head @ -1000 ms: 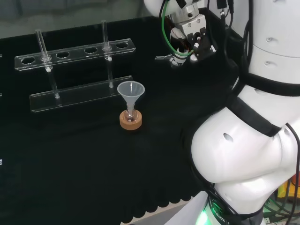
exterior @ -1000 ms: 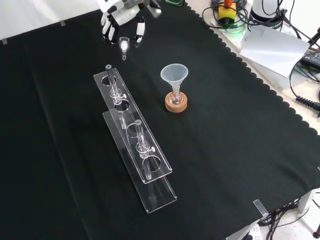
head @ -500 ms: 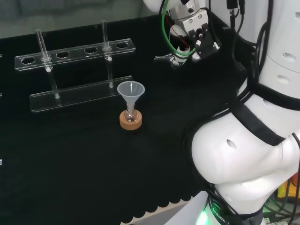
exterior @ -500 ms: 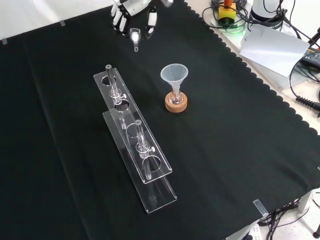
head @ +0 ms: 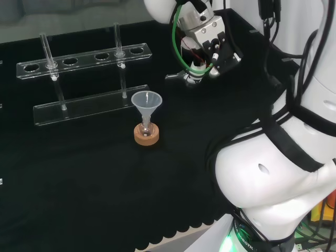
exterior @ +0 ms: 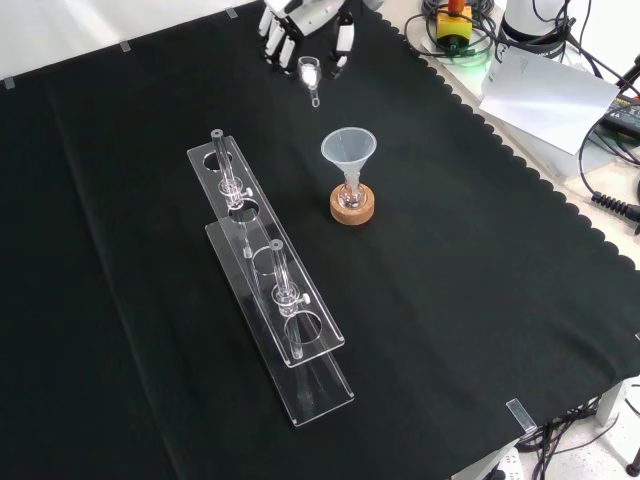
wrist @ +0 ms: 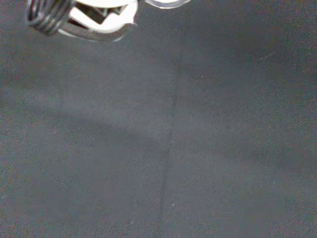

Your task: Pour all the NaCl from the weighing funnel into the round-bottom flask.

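Hand (exterior: 305, 18) at the far edge of the front view, fingers (exterior: 344, 40) curled, pinching a small clear weighing funnel (exterior: 309, 71) held above the black surface (exterior: 480, 300), well apart from the flask (exterior: 351, 194) with a funnel (exterior: 348, 148) on its cork ring (exterior: 352, 209), clear tube rack (exterior: 265, 270) beside

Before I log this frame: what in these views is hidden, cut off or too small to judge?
- Weighing funnel, front view: too small to show its NaCl.
- Hand, front view: palm cut off by the top edge.
- Round-bottom flask, head view: clear glass under the plastic funnel; contents unreadable.
- Wrist view: blurred white part; whether hand or ware, unclear.
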### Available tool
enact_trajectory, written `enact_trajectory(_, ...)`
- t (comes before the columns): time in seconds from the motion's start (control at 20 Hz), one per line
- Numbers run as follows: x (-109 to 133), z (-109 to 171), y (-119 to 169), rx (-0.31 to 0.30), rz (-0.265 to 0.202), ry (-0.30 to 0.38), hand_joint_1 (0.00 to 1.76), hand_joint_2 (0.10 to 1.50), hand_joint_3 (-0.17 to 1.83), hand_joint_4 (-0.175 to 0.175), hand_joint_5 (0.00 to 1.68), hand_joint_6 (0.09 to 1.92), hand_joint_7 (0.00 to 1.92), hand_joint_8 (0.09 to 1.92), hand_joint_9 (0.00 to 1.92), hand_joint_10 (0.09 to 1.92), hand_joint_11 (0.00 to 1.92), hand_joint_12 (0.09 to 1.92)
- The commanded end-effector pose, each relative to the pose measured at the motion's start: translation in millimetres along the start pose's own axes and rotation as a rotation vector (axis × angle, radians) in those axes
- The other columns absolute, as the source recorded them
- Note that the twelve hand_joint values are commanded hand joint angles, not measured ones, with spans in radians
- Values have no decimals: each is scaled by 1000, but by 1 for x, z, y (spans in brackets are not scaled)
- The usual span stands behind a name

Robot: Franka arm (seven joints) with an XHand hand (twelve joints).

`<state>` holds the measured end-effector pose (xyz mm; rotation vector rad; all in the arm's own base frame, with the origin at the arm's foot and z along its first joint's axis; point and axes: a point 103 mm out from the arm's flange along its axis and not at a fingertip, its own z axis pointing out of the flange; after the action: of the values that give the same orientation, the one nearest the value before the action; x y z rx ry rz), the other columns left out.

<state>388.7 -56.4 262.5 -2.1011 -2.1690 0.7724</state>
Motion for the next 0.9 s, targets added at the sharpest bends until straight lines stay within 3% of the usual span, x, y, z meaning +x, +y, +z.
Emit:
enact_trajectory(0.05,20,0,-17,15,-17,-24,1102,682,672,175,1195,819,624,633,993,336,766,1098)
enact_trajectory(0.9,45,-7,-5,64,-57,-175,1104,678,679,175,1198,817,622,636,991,338,761,1104)
